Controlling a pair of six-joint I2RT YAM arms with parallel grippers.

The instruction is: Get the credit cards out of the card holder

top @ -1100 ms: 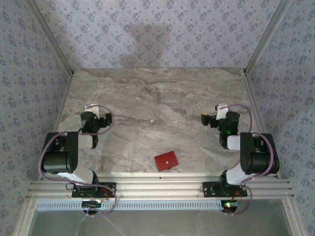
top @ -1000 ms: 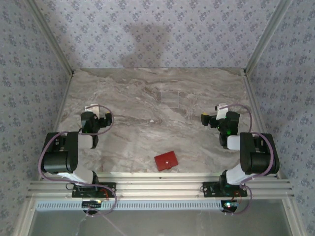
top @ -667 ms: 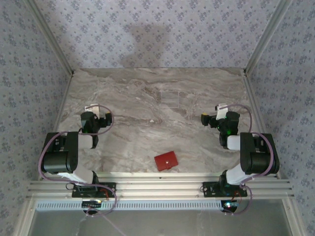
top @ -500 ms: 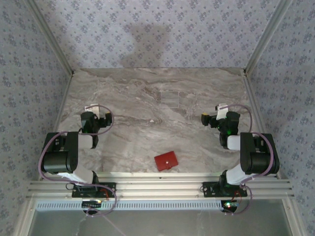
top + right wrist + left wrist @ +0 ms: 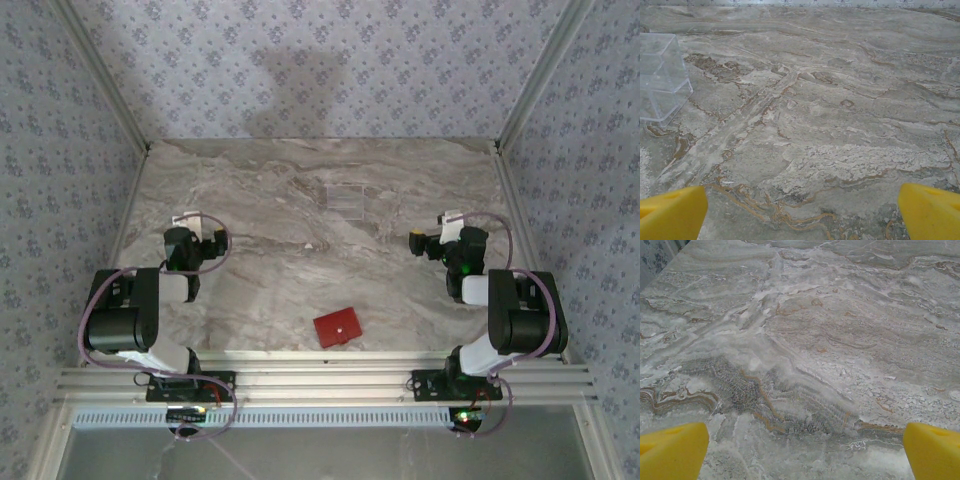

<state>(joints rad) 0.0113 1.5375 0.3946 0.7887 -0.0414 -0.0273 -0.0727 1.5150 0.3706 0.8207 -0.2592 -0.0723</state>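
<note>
The red card holder (image 5: pixel 338 327) lies flat and folded shut on the bench (image 5: pixel 250 190), its pale snap dot facing up. It is close to the near edge, between the two arm bases and somewhat nearer the right one. The credit cards are presumably tucked inside it, so the fold has to be opened before any card can come out. Both arms sit folded back over their bases, apparently a parked pose, with neither committed to a reach. The left claw (image 5: pixel 802 452) stands wide open with nothing between its yellow fingers (image 5: pixel 670 450), aimed at bare marble. The right claw (image 5: pixel 801 212) is likewise spread wide and holds nothing. The card holder lies well apart from both claws, closer to the near edge than either. A clear box (image 5: pixel 660 80) sits farther out on the bench, probably meant to receive the cards
</note>
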